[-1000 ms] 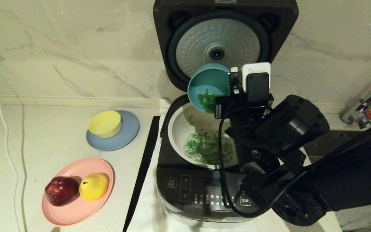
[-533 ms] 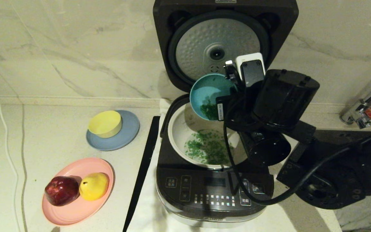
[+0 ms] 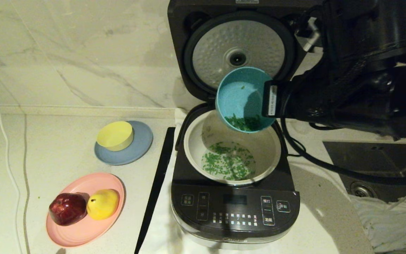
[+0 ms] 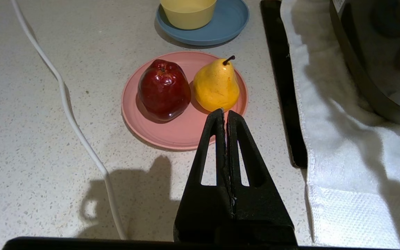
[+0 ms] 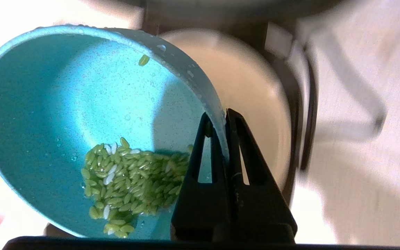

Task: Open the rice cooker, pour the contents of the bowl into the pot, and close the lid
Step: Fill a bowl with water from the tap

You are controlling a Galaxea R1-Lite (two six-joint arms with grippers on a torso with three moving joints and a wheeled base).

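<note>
Rice cooker (image 3: 234, 211) sits on a white cloth (image 3: 160, 233), button panel facing the robot, lid (image 3: 238, 49) swung fully up and standing near upright against the back wall, dimpled silver plate facing forward. Inner pot (image 3: 192, 141) is exposed, a scatter of green bits on its floor. Right gripper (image 5: 225, 116) has its fingers pinched tight on the rim of the teal bowl (image 3: 240, 95), one finger inside the wall and one outside. Bowl hangs over the pot's back edge, in front of the lid's lower half, tipped steeply so its mouth faces forward toward the robot and its low edge points down into the pot. Remaining green bits (image 5: 130, 180) are bunched against that low edge, a few pale grains mixed in, one stray bit stuck high on the wall. Left gripper (image 4: 226, 114) is parked well above the counter near the pink plate (image 4: 172, 135) holding a red apple (image 4: 163, 88) and a yellow pear (image 4: 215, 85), fingers pressed together on nothing. Yellow bowl (image 3: 115, 135) on a blue plate (image 3: 137, 150) sits left of the cooker, well apart.
</note>
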